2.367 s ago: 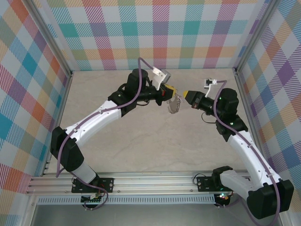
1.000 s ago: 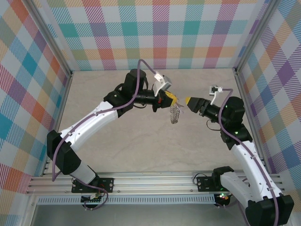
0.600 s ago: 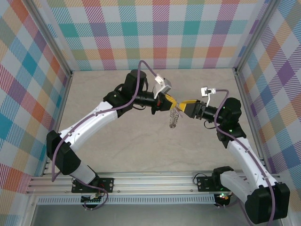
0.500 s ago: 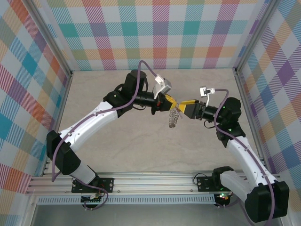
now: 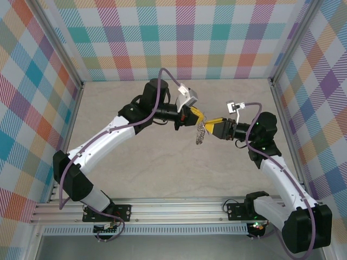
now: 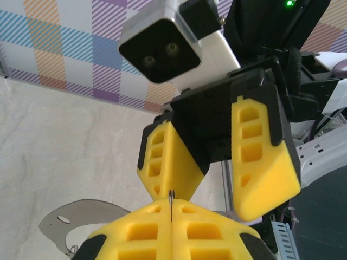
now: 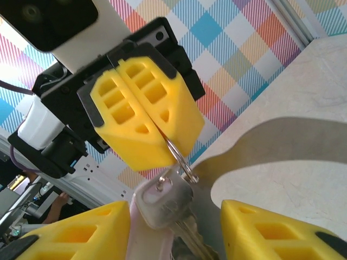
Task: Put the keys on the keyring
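Left gripper is clenched on the ring, pinching the thin wire at the very tips, in mid-air above the table. The key hangs just below the tips, and the wire appears to pass through the hole in its pale head. I cannot tell whether it is fully threaded on. Right gripper faces the left one nose to nose, fingers spread and empty, one on each side of the key. Judged step: right closes on the key to seat or steady it. To do it well, take the head flat between the pads, below the ring, and do not nip the wire. The left grip needs to hold firm. Advance slowly, since the two sets of tips are almost touching. The right wrist view gives the loop, the head and the shaft running down between the fingers. The left wrist view gives the wire edge-on at the seam of the shut fingers, plus the right's spread. The top view gives the height over the table, with the key a mere glint.
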